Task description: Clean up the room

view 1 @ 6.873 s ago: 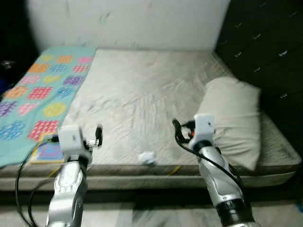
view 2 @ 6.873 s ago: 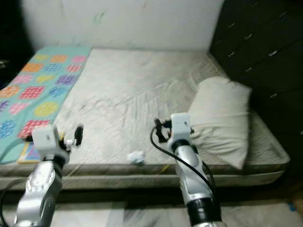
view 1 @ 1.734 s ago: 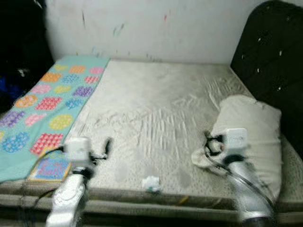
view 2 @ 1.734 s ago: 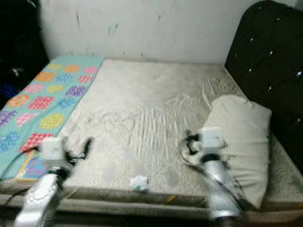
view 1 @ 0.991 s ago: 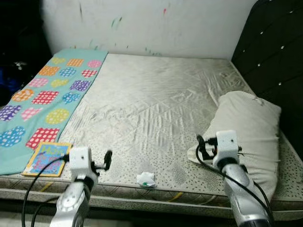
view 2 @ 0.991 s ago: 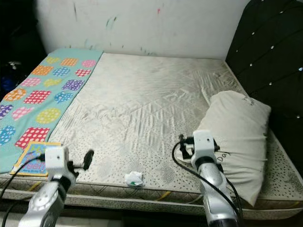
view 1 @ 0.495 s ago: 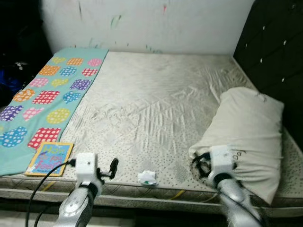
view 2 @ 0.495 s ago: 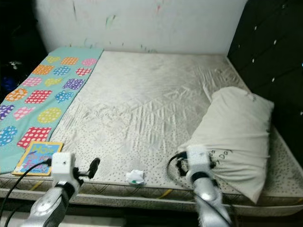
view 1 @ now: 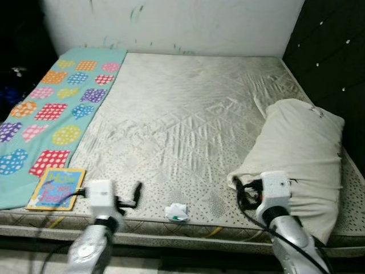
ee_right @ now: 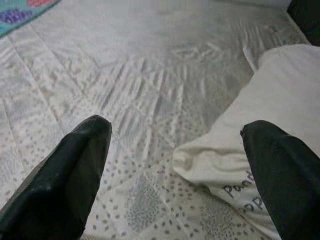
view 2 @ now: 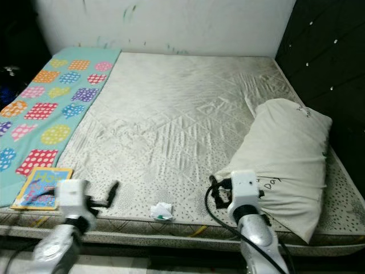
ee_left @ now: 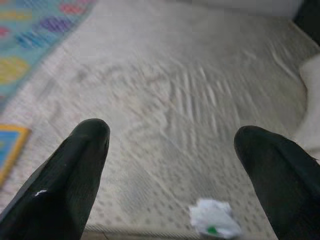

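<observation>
A crumpled white paper scrap (view 1: 177, 212) with a green spot lies near the front edge of the grey mattress (view 1: 182, 114). In the left wrist view the paper scrap (ee_left: 215, 223) sits low between the fingers, nearer the right one. My left gripper (view 1: 136, 193) hovers open over the mattress edge, a little to the left of the paper, holding nothing. My right gripper (view 1: 242, 191) is open too, right at the near corner of the cream pillow (view 1: 302, 154). In the right wrist view the pillow (ee_right: 270, 125) lies between and beyond the fingers.
A teal blanket (view 1: 51, 103) with coloured patches covers the mattress's left side. A picture book (view 1: 56, 188) rests on its front corner. A dark padded headboard (view 1: 336, 51) stands on the right and a white wall (view 1: 171, 23) behind.
The whole picture has shifted, so the camera moved toward the bed. Both grippers stay open and hold nothing. Paper, book and pillow lie where they were.
</observation>
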### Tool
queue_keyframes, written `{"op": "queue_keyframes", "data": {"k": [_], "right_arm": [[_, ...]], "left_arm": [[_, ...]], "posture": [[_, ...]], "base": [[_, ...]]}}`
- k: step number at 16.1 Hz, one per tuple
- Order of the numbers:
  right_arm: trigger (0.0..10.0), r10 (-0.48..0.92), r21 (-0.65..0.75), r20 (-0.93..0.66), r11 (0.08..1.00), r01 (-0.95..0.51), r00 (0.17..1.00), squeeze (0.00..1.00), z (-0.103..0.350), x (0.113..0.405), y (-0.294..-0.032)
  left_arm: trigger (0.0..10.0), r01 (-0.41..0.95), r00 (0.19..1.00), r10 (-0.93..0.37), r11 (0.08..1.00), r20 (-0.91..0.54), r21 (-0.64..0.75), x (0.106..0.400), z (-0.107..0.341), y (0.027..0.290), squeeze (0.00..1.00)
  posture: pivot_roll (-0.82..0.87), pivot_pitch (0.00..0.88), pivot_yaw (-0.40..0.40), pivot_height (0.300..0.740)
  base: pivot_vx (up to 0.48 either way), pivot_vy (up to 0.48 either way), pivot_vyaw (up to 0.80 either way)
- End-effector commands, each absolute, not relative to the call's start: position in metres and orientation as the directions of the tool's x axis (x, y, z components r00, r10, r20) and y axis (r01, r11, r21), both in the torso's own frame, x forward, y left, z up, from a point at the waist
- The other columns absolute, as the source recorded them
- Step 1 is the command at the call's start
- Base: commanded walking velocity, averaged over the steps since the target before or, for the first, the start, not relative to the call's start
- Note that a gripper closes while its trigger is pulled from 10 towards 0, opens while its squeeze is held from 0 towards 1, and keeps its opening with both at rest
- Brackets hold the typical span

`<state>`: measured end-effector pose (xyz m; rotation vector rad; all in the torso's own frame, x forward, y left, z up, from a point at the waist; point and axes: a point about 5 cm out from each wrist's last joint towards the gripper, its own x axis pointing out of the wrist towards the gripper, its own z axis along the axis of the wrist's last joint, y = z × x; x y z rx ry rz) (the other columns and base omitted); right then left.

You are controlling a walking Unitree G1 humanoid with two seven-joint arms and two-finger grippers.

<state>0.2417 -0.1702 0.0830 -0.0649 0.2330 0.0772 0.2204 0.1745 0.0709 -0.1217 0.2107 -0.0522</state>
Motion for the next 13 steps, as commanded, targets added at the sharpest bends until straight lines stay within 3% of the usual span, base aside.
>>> {"op": "queue_keyframes", "data": {"k": [1, 6, 13], "right_arm": [[10.0, 0.064, -0.052, -0.199, 0.996, -0.076, 0.978, 0.0, 0.091, 0.244, -0.176], [10.0, 0.084, -0.076, -0.171, 0.992, -0.098, 0.982, 0.0, 0.094, 0.248, -0.182], [10.0, 0.098, -0.065, -0.117, 0.992, -0.106, 0.988, 0.0, 0.1, 0.272, -0.177]], "left_arm": [[10.0, 0.019, 0.983, -0.041, 0.993, -0.182, -0.119, 0.22, 0.076, 0.181, 0.0], [10.0, -0.052, 0.98, 0.024, 0.989, -0.196, -0.14, 0.214, 0.074, 0.194, 0.0], [10.0, -0.047, 0.988, 0.024, 0.988, -0.154, -0.149, 0.242, 0.079, 0.189, 0.0]], "posture": [[-0.08, 0.018, -0.02, 0.74], [-0.07, 0.0, -0.026, 0.74], [-0.07, 0.0, -0.032, 0.74]], "base": [[0.0, 0.0, 0.0], [0.0, 0.0, 0.0], [0.0, 0.0, 0.0]]}}
